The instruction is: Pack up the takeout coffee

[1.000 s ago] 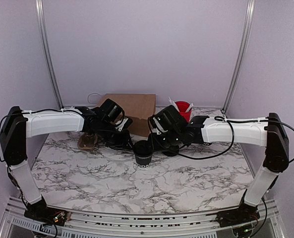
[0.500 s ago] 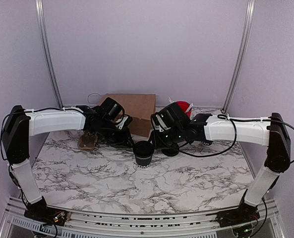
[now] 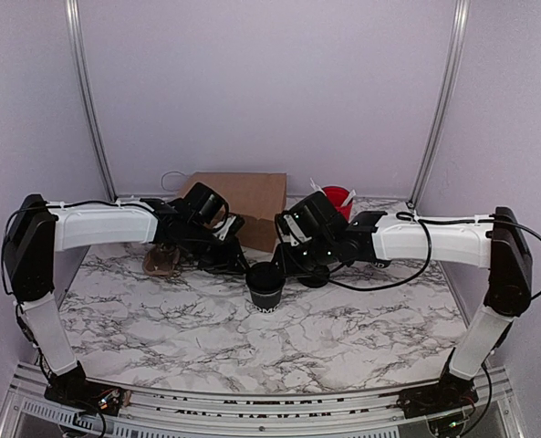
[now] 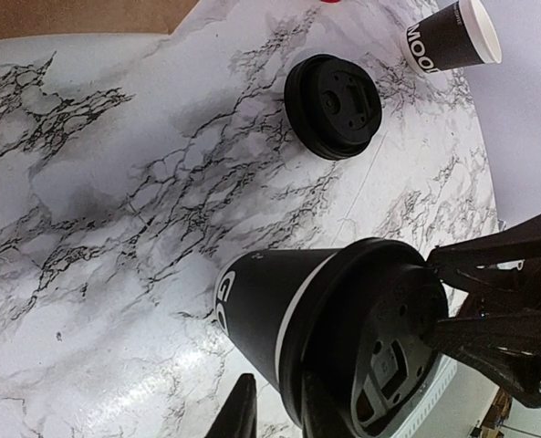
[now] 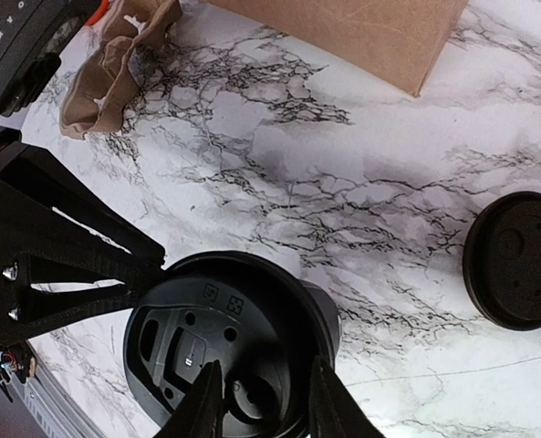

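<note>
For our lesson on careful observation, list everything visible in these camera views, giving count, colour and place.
takeout coffee cup: one, black with white lettering, table centre
fitted lid: one, black, on that cup
loose lid: one, black, flat on the table right of the cup
second cup: one, black with white rim, unlidded, beyond the loose lid
red cup: one, red, white sticks inside, back right
paper bag: one, brown, back centre
crumpled piece: one, brown, left of the cup
table: one, white marble with dark veins
left end effector: one, black, pinching the fitted lid's rim
right end effector: one, black, fingers over the fitted lid
</note>
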Controlling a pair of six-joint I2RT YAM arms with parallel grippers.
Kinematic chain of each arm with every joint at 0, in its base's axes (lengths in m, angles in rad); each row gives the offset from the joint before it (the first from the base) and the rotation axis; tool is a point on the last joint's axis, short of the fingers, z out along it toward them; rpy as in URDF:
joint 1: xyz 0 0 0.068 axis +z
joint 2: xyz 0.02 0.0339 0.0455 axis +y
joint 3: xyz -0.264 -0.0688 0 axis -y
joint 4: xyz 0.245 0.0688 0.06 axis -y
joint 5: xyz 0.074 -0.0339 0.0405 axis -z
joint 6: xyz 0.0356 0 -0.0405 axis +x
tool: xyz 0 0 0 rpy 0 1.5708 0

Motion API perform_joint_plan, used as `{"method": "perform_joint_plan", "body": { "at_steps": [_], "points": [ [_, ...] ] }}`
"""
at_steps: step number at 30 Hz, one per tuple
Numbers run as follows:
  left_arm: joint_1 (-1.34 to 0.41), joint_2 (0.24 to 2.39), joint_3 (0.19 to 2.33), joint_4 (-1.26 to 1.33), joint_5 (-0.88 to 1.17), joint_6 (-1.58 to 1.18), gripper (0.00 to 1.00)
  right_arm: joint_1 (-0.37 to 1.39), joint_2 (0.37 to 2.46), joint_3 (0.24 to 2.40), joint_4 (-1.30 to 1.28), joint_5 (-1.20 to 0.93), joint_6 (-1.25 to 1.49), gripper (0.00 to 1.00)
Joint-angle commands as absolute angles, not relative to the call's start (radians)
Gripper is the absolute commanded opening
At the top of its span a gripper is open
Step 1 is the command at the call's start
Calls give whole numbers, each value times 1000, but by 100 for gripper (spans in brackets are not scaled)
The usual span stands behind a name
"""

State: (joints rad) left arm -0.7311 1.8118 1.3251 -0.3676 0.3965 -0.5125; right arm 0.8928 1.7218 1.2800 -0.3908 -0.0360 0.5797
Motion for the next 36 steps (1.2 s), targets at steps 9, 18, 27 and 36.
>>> {"method": "perform_joint_plan", "body": {
  "at_steps": [9, 18, 27, 36],
  "points": [
    [-739, 1773, 1301, -380, 396, -527, 17, 902, 1700, 1274, -416, -9, 586, 31],
    [-753, 1747, 1310, -387, 383, -534, 17, 920, 1666, 1273, -437, 0, 597, 34],
    [-756, 1744, 1302, -389, 376, -532, 17, 942, 1663, 1259, -447, 3, 630, 34],
    [-758, 1760, 1303, -389, 369, -527, 17, 942, 1699, 1257, -454, 0, 647, 33]
  ]
}}
